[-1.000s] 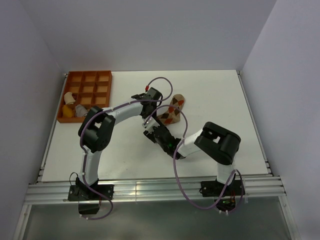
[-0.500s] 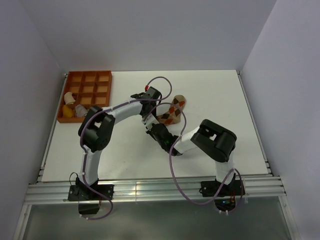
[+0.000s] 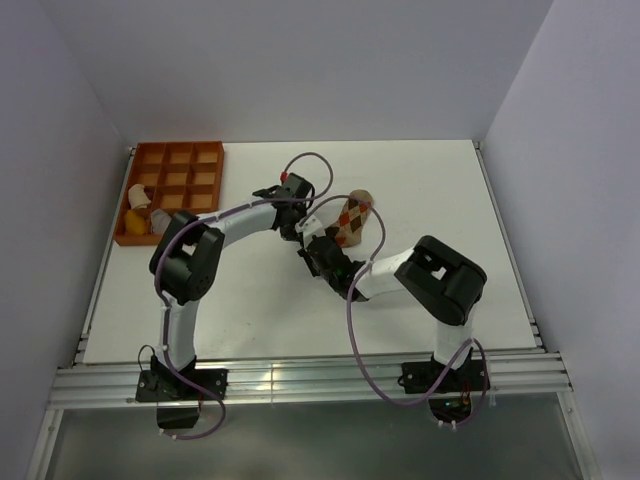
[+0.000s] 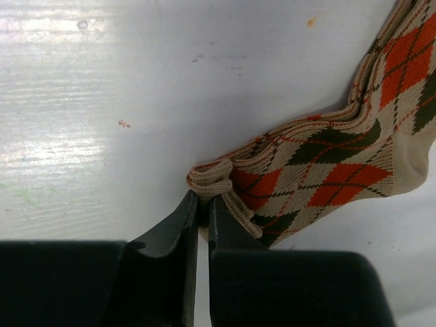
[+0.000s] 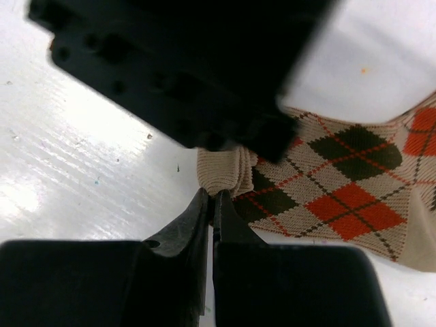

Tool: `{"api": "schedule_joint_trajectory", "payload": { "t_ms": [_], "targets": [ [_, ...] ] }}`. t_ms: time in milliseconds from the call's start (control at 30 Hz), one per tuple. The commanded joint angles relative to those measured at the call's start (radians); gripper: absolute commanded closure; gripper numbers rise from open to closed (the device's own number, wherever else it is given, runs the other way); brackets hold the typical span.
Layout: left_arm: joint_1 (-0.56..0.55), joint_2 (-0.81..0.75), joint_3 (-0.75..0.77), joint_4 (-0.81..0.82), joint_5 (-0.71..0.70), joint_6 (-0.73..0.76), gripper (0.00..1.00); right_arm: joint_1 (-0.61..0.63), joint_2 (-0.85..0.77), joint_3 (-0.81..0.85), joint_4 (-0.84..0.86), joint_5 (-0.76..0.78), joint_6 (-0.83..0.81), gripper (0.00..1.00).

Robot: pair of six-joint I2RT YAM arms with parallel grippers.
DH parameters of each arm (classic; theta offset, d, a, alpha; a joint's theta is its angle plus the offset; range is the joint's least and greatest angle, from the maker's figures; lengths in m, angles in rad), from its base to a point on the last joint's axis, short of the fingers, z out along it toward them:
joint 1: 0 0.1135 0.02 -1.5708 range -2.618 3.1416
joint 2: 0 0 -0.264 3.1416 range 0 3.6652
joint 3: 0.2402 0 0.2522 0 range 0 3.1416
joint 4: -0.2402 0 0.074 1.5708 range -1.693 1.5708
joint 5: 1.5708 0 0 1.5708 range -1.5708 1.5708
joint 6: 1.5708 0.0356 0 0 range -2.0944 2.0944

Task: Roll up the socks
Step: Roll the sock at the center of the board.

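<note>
Argyle sock (image 3: 352, 215) now sits bunched narrower than a second ago, mid-table (image 3: 450, 190), toward the far side. Left gripper (image 4: 202, 199) pinches its folded cuff. Right gripper (image 5: 213, 197) is now pressed together, tips against the same cuff edge; cannot tell if fabric is caught. Compartment tray (image 3: 170, 152) far left.

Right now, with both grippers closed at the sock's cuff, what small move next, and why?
Probably let go of the cuff of the argyle sock with the left gripper and back it away to the left, while the right gripper keeps hold. The left gripper and right gripper both look shut on that cuff, and the sock lies unrolled.
</note>
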Motion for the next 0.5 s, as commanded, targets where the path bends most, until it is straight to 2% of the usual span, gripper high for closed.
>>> {"api": "schedule_joint_trajectory", "payload": {
  "t_ms": [0, 133, 167, 267, 367, 467],
  "targets": [
    [0.023, -0.053, -0.051, 0.014, 0.049, -0.063, 0.88, -0.032, -0.052, 0.007, -0.108, -0.079, 0.118, 1.0],
    [0.055, -0.096, -0.1, 0.063, 0.05, -0.117, 0.74, -0.061, -0.085, -0.008, -0.123, -0.147, 0.211, 1.0],
    [0.061, -0.108, -0.113, 0.074, 0.049, -0.139, 0.65, -0.069, -0.088, -0.016, -0.125, -0.162, 0.227, 1.0],
    [0.086, -0.161, -0.166, 0.136, 0.05, -0.187, 0.5, -0.092, -0.106, -0.018, -0.149, -0.193, 0.282, 1.0],
    [0.106, -0.207, -0.215, 0.203, 0.065, -0.227, 0.44, -0.125, -0.121, -0.039, -0.14, -0.257, 0.357, 1.0],
    [0.12, -0.269, -0.281, 0.274, 0.079, -0.264, 0.43, -0.17, -0.137, -0.071, -0.113, -0.317, 0.435, 1.0]
  ]
}}
